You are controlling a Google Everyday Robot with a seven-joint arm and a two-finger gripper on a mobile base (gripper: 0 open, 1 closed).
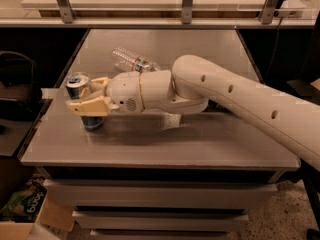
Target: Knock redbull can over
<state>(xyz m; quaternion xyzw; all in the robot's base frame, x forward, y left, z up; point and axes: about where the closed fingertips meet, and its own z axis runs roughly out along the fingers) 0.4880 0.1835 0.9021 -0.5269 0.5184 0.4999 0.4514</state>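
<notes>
The beige two-finger claw (83, 93) sits low over the front-left part of the grey metal table (200, 141). Its near finger crosses the front of the slim blue-and-silver redbull can (77, 80), which stands upright between the two fingers; whether they press on it cannot be determined. The white arm (240, 96) extends rightward. A clear plastic water bottle (132, 61) lies on its side behind the claw.
</notes>
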